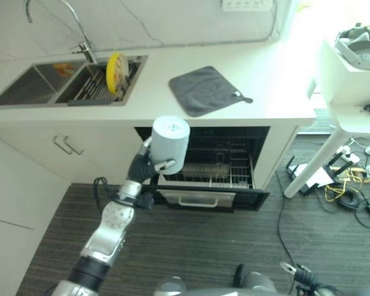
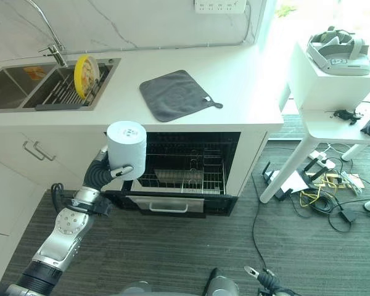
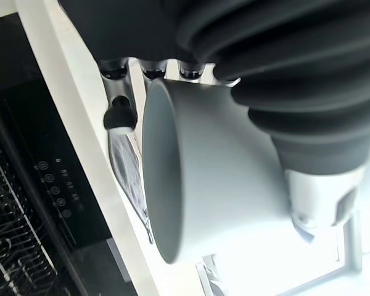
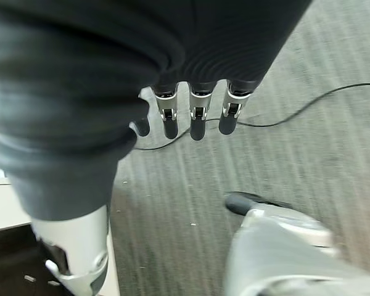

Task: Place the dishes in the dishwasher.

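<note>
1. My left hand (image 1: 149, 165) holds a pale grey cup (image 1: 171, 143) with my fingers and thumb curled round its wall. The cup is upside down: its flat base faces up toward my head and its long axis runs roughly upright, leaning slightly.
2. I hold the cup in the air in front of the worktop (image 1: 259, 92) edge, over the left end of the open dishwasher (image 1: 209, 163), whose rack (image 1: 225, 166) is pulled out behind its upright front.
3. My left wrist view shows what the head views do not: the cup's open mouth and its hollow inside, with one dark-tipped finger (image 3: 118, 117) beside the rim.
4. My right hand (image 4: 194, 120) shows in its own wrist view, hanging over the striped dark floor (image 4: 296, 166) with fingers relaxed and straight, holding nothing.
5. On the white worktop a grey cloth (image 1: 206, 90) lies flat. To its left is a sink (image 1: 24, 86) with a tap (image 1: 80, 31), and a yellow plate (image 1: 116, 72) stands on edge in the sink's drying rack.
6. To the right stands a white side table (image 2: 333, 92) with a headset (image 2: 336, 52) on a box, and cables lie on the floor under it.
</note>
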